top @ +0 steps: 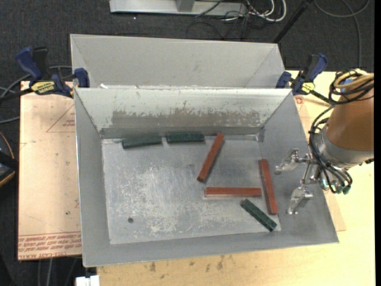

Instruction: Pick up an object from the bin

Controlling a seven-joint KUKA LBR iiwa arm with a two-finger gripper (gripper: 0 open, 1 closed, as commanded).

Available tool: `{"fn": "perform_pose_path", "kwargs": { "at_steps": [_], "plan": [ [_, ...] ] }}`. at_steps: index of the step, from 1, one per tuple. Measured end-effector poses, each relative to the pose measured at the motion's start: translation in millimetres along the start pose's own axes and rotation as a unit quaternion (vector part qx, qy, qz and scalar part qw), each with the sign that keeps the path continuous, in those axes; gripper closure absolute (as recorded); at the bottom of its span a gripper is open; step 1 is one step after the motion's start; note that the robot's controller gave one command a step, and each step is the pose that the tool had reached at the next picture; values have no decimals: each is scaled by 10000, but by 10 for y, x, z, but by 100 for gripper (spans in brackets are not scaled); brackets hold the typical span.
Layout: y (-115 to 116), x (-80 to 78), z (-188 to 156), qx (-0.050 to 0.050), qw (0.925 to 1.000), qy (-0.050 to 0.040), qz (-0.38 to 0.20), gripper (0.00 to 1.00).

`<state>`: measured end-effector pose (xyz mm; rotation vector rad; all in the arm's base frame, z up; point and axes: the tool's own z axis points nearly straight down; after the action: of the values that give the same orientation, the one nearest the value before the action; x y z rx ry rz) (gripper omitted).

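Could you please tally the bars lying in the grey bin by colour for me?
Dark green flat bars: 3 (two by the back wall, one at front right)
Red-brown flat bars: 3 (all right of centre)
Total: 6

Entry 1: robot arm (351,130), orange-covered, is running off the right edge; you are losing its upper links.
Entry 2: dark speck (130,220) on the bin floor (155,183) is showing too small for you to identify.
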<state>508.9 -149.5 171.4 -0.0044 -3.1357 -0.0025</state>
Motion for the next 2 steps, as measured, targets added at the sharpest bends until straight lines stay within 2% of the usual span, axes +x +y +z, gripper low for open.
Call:
{"fn": "perform_pose_path", "kwargs": {
  "at_steps": [1, 2],
  "plan": [
    [6, -19, -29, 6, 10000, -32, -14, 0],
    [273, -100, 876, 38, 9996, -164, -229, 100]
  ]
}}
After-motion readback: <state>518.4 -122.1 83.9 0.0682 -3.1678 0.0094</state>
